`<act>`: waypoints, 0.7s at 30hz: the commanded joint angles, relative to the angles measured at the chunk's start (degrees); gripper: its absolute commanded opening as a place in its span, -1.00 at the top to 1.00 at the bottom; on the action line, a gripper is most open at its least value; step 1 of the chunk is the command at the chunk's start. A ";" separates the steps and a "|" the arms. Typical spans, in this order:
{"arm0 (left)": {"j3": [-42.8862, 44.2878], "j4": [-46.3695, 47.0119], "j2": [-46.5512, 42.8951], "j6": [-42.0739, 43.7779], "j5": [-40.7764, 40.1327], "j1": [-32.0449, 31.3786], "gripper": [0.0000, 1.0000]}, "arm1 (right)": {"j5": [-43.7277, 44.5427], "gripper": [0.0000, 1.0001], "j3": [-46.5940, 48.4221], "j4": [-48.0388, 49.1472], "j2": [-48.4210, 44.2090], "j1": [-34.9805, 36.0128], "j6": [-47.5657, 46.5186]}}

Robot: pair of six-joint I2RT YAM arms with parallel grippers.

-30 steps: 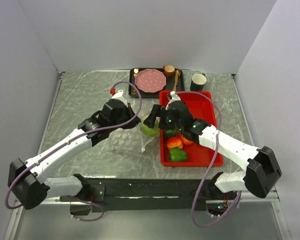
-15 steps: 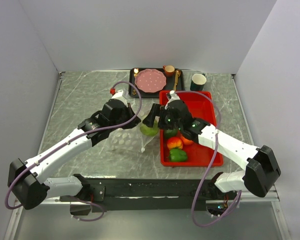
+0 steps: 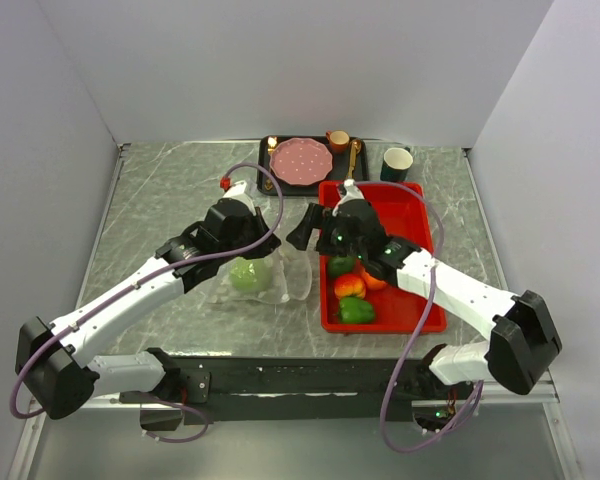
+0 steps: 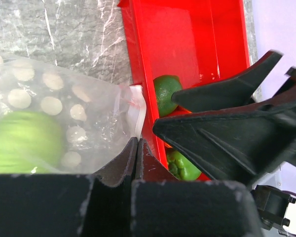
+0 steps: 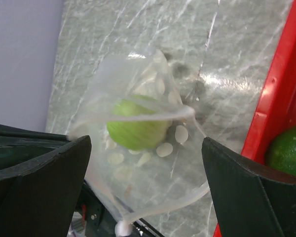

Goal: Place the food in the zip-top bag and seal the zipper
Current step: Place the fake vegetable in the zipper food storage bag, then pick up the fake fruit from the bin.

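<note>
The clear dotted zip-top bag (image 3: pixel 270 283) lies on the table left of the red tray, its mouth towards the tray. A pale green cabbage (image 3: pixel 246 275) sits inside it. My left gripper (image 3: pixel 252 250) is shut on the bag's edge (image 4: pixel 130 116) beside the white zipper (image 4: pixel 136 104). My right gripper (image 3: pixel 315 238) hovers open over the gaping mouth, nothing between its fingers. In the right wrist view, the cabbage (image 5: pixel 138 123) shows through the bag (image 5: pixel 153 168). An avocado (image 3: pixel 340 265), a red-yellow fruit (image 3: pixel 350 287), a green pepper (image 3: pixel 357 310) and an orange piece (image 3: pixel 374 280) lie in the tray.
The red tray (image 3: pixel 415 215) stands right of the bag, its near wall (image 4: pixel 138 54) close to the bag's mouth. At the back are a dark tray (image 3: pixel 272 187) with a pink plate (image 3: pixel 301 160), a small cup (image 3: pixel 338 140) and a dark green cup (image 3: pixel 397 163).
The cabbage has gone from the bag's mouth under my right gripper to deeper inside the bag, towards the left. My right gripper has drawn back a little. The left grip holds.
</note>
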 commanded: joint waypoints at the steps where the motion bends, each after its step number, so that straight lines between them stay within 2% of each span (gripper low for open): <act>1: 0.91 0.83 -1.78 0.94 -1.09 -0.14 0.98 | 2.07 -1.00 -1.88 4.43 -3.81 -0.85 1.93; 5: 0.12 1.26 -2.40 0.15 -2.14 -0.14 0.98 | 9.81 -1.00 1.55 -6.62 -3.89 -0.94 1.40; 8: 0.12 0.74 -2.22 -0.64 -3.02 -0.06 0.99 | 13.40 -1.00 -1.16 -6.74 -7.74 -1.02 0.43; 11: 0.74 -0.49 -1.17 -0.99 -4.25 -0.14 0.99 | 17.71 -1.00 -1.70 -12.09 -9.52 -3.04 1.05; 13: 0.91 -0.50 -0.64 -0.73 -3.91 -0.14 0.99 | 17.91 -1.00 -1.96 -16.47 -9.61 -5.50 2.18; 17: 0.39 0.91 -0.11 -0.38 -3.03 -0.06 0.98 | 12.64 -1.00 -5.03 -19.22 -9.61 -14.54 1.93; 21: 0.38 1.53 0.33 -0.38 -2.67 -0.14 0.98 | 13.60 -1.00 -7.84 -20.19 -11.36 -15.96 1.57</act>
